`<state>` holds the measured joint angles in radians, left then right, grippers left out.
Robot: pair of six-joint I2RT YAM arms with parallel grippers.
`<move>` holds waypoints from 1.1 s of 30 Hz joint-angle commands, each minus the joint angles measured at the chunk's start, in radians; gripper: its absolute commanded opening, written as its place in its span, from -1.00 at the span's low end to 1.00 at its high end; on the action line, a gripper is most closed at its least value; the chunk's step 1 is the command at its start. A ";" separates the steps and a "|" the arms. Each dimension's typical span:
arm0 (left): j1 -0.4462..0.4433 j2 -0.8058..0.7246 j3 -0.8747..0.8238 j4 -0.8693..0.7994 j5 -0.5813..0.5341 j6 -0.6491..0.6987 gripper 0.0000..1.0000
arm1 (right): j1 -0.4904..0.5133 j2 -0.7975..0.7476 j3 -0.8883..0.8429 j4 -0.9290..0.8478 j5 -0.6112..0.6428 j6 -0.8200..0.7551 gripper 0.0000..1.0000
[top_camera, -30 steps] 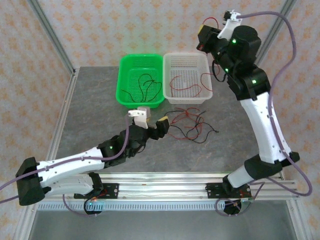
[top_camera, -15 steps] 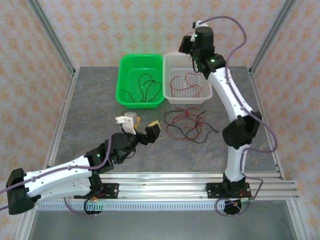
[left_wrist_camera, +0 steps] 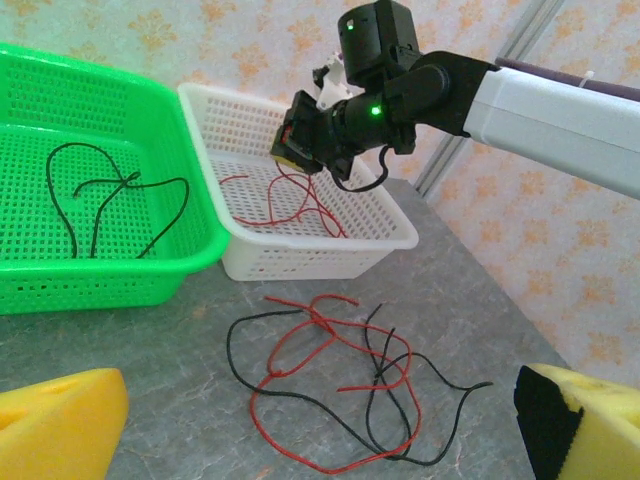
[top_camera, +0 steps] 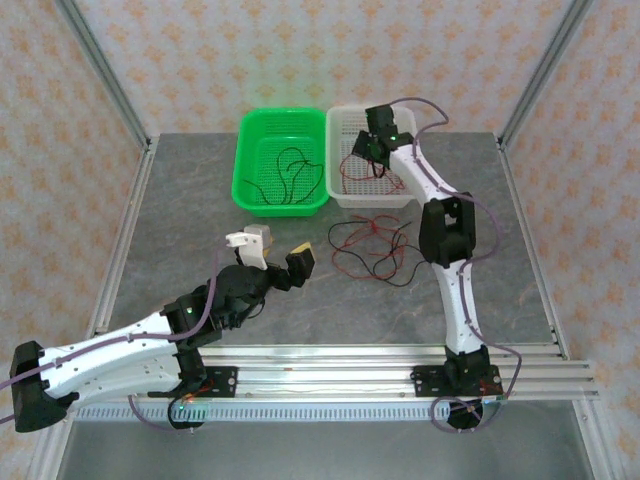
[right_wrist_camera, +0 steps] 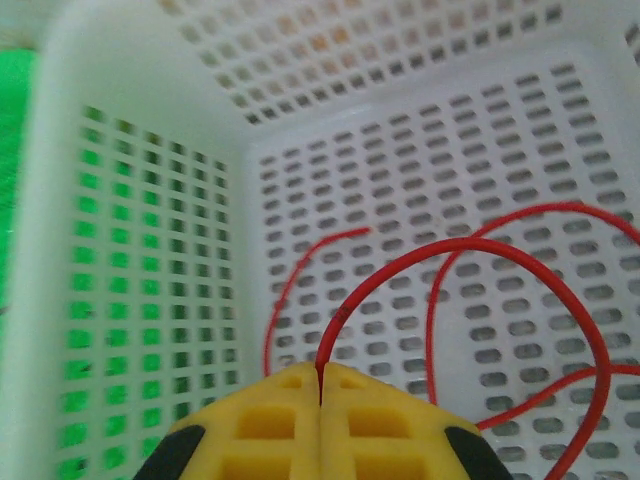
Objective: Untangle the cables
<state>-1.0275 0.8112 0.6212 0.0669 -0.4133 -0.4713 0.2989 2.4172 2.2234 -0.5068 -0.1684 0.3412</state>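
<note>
Step in hand (est.): deposit the thin red cable (right_wrist_camera: 480, 245) in the white perforated plastic basket (left_wrist_camera: 300, 262). The right end effector (right_wrist_camera: 320, 385) is fully closed, its yellow pads pinching that cable at one pt, and the cable's loops hang inside the basket. Lower until most of the slack rests on the basket floor, then open wide and retract vertically so the wire does not drag out w/ the pads or hook the rim. The left end effector (top_camera: 280, 255) is at max. opening, holding nothing. It sits above the grey stone-look surface (top_camera: 180, 200), near the tangle of red and black cables (left_wrist_camera: 330, 385) in front of the baskets. A thin black cable (left_wrist_camera: 170, 185) lies in the green perforated plastic basket (left_wrist_camera: 90, 285), so red probably belongs in white.
</note>
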 commanded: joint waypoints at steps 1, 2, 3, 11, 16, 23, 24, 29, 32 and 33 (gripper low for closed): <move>0.003 -0.009 0.040 -0.050 -0.032 -0.016 0.98 | 0.002 0.002 0.003 -0.019 -0.035 0.044 -1.00; 0.004 -0.004 0.044 -0.057 -0.033 -0.018 0.98 | 0.002 0.003 -0.002 -0.019 -0.041 0.044 -1.00; 0.004 0.001 0.047 -0.061 -0.036 -0.022 0.98 | 0.003 0.002 -0.006 -0.018 -0.041 0.042 -0.98; 0.004 0.108 0.111 -0.079 -0.030 -0.044 0.99 | 0.003 -0.009 0.031 -0.085 -0.003 0.003 -0.19; 0.003 0.210 0.185 -0.145 -0.029 -0.068 0.98 | 0.003 -0.062 0.026 -0.124 0.040 -0.011 0.25; 0.004 0.335 0.271 -0.250 -0.017 -0.155 0.97 | 0.009 -0.178 -0.025 -0.153 0.067 -0.031 0.73; 0.003 0.352 0.281 -0.262 -0.015 -0.164 0.97 | 0.011 -0.197 -0.041 -0.147 0.067 -0.034 0.83; 0.004 0.450 0.349 -0.355 0.013 -0.202 0.91 | 0.026 -0.301 -0.110 -0.130 0.067 -0.048 0.99; 0.003 0.510 0.380 -0.391 0.034 -0.217 0.87 | 0.035 -0.360 -0.145 -0.131 0.072 -0.058 0.99; 0.005 0.527 0.385 -0.397 0.040 -0.221 0.86 | 0.038 -0.383 -0.163 -0.127 0.073 -0.060 0.99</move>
<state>-1.0275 1.3045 0.9688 -0.2459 -0.3969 -0.6559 0.3260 2.1014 2.0975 -0.6350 -0.1257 0.3023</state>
